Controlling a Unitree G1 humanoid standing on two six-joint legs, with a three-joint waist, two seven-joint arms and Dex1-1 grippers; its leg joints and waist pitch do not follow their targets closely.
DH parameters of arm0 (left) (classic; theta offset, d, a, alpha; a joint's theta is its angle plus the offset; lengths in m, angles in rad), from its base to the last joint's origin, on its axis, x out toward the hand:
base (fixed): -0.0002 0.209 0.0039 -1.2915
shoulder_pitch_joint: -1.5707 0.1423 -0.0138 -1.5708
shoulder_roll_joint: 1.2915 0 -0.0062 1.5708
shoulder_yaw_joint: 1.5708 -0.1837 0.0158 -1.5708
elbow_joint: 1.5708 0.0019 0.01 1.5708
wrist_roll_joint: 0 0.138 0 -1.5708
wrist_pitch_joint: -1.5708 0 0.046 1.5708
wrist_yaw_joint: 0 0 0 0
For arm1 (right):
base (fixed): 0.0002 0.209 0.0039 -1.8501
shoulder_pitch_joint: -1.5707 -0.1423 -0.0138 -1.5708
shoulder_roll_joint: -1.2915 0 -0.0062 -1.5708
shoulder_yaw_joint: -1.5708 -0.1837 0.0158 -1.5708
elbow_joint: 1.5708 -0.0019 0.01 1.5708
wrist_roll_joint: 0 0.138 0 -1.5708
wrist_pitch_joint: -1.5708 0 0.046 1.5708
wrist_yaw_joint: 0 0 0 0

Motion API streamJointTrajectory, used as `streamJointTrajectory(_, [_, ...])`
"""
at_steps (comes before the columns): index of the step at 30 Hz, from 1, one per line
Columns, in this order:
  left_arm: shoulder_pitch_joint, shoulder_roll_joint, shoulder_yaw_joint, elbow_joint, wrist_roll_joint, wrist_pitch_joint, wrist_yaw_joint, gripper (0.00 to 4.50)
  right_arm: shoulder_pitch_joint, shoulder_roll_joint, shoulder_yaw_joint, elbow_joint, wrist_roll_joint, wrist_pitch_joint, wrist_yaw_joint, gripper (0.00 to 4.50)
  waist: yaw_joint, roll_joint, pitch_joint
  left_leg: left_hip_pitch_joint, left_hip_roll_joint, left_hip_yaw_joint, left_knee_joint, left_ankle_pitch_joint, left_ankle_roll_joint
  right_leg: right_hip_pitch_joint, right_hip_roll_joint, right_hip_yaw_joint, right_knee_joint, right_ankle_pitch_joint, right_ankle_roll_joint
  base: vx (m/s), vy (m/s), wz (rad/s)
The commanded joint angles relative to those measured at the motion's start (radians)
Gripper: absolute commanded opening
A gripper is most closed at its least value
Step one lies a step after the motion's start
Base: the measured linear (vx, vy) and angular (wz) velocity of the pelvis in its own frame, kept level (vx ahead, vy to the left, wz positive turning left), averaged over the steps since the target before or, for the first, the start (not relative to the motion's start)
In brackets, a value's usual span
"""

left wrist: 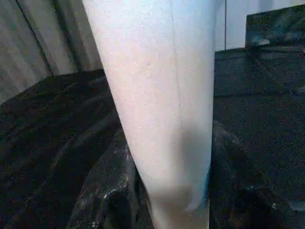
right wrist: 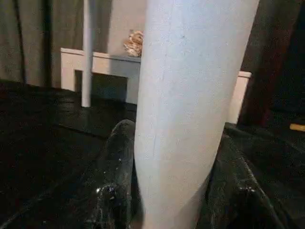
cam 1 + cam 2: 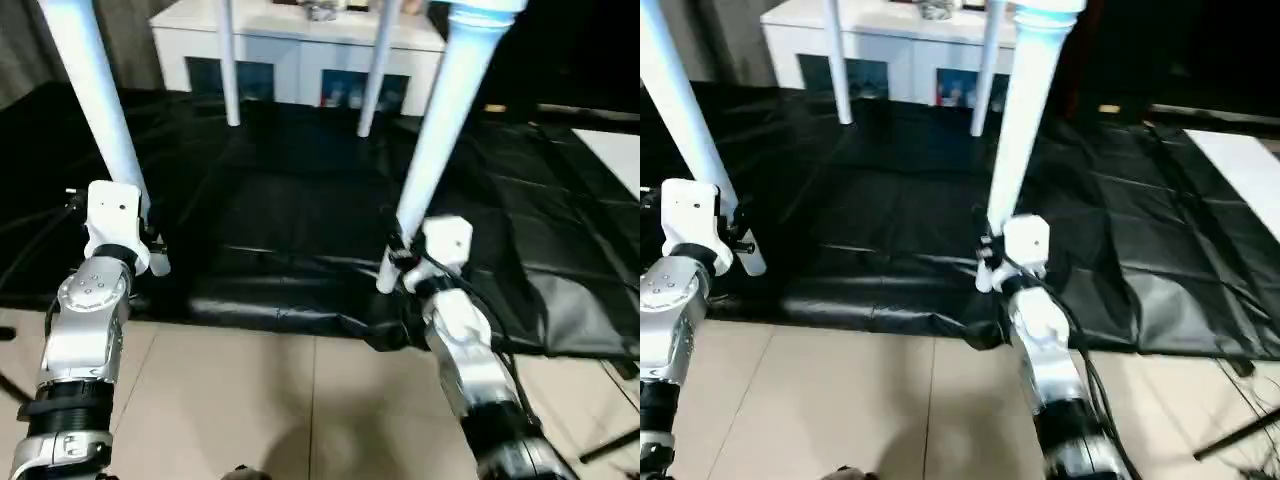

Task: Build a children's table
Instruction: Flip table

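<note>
A long tapered white tube leg (image 1: 162, 105) fills the frame, clamped between the left gripper's (image 1: 164, 200) two black fingers (image 1: 107, 191) — one on each side. Behind lies crinkled black plastic sheeting (image 1: 52, 124) — grey curtain folds (image 1: 33, 43) beyond.

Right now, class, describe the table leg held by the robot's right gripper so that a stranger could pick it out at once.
Start at the black sheet covering the work table before the white cabinet. Four white legs rise from it; two thin-looking ones stand far back by the cabinet. The leg is the near one on the robot's right, leaning, with the right gripper at its lower end.
</note>
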Motion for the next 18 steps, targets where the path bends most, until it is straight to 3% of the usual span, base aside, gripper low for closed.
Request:
streamJointTrajectory(1, [0.009, 0.025, -0.063, -0.002, 0.083, -0.025, -0.013, 1.96, -0.029, -0.02, 0.011, 0.024, -0.035, -0.043, 0.036, 1.81, -0.014, 0.034, -0.058, 0.072, 0.052, -0.056, -0.112, -0.763, -0.159, -0.015, -0.044, 0.016, -0.092, -0.434, -0.119, 0.0, 0.0, 0.0])
streamJointTrajectory(3, [0.017, 0.022, -0.049, -0.014, 0.07, -0.032, -0.007, 2.41, -0.027, -0.015, 0.007, 0.014, -0.011, -0.057, 0.06, 2.25, -0.014, 0.034, -0.059, 0.073, 0.052, -0.055, -0.111, -0.767, -0.157, -0.014, -0.046, 0.016, -0.092, -0.429, -0.123, 0.0, 0.0, 0.0])
streamJointTrajectory(8, [0.036, 0.022, -0.028, -0.044, 0.055, -0.052, 0.015, 2.75, -0.003, -0.014, -0.001, -0.018, 0.015, -0.084, 0.069, 2.65, -0.017, 0.038, -0.056, 0.071, 0.053, -0.054, -0.118, -0.792, -0.15, -0.014, -0.043, 0.009, -0.096, -0.443, -0.121, 0.0, 0.0, 0.0])
streamJointTrajectory(11, [0.097, -0.007, 0.005, -0.169, 0.018, -0.053, 0.042, 2.97, 0.089, -0.028, -0.018, -0.164, 0.057, -0.088, 0.09, 2.88, -0.015, 0.042, -0.049, 0.076, 0.057, -0.051, -0.125, -0.842, -0.151, -0.019, -0.036, 0.002, -0.101, -0.457, -0.117, 0.0, 0.0, 0.0])
streamJointTrajectory(13, [0.127, -0.025, 0.011, -0.227, 0.015, -0.065, 0.059, 3.07, 0.128, -0.035, -0.027, -0.225, 0.061, -0.079, 0.084, 2.98, -0.013, 0.042, -0.047, 0.078, 0.059, -0.047, -0.131, -0.862, -0.146, -0.017, -0.032, -0.001, -0.103, -0.466, -0.112, 0.0, 0.0, 0.0])
streamJointTrajectory(15, [0.152, -0.042, 0.019, -0.274, 0.016, -0.068, 0.077, 3.28, 0.155, -0.038, -0.035, -0.269, 0.056, -0.058, 0.067, 3.15, -0.014, 0.047, -0.043, 0.07, 0.057, -0.034, -0.154, -0.884, -0.142, -0.004, -0.015, -0.019, -0.096, -0.482, -0.105, 0.0, 0.0, 0.0])
streamJointTrajectory(16, [0.152, -0.042, 0.019, -0.274, 0.016, -0.068, 0.077, 3.33, 0.155, -0.038, -0.035, -0.269, 0.056, -0.058, 0.067, 3.2, -0.009, 0.045, -0.041, 0.046, 0.063, -0.019, -0.186, -0.891, -0.138, 0.022, -0.001, -0.03, -0.06, -0.464, -0.106, 0.0, 0.0, 0.0])
streamJointTrajectory(17, [0.163, -0.051, 0.024, -0.294, 0.015, -0.064, 0.084, 3.36, 0.166, -0.038, -0.039, -0.287, 0.055, -0.046, 0.06, 3.22, 0.001, 0.047, -0.043, 0.034, 0.064, -0.006, -0.202, -0.882, -0.136, 0.036, 0.003, -0.029, -0.034, -0.449, -0.109, -0.077, -0.037, 0.03])
streamJointTrajectory(18, [0.186, -0.065, 0.031, -0.332, 0.011, -0.07, 0.093, 3.36, 0.186, -0.04, -0.039, -0.321, 0.054, -0.032, 0.057, 3.22, 0.025, 0.053, -0.043, 0.015, 0.065, 0.038, -0.241, -0.863, -0.142, 0.047, 0.018, -0.031, 0.028, -0.436, -0.118, -0.077, -0.037, 0.03])
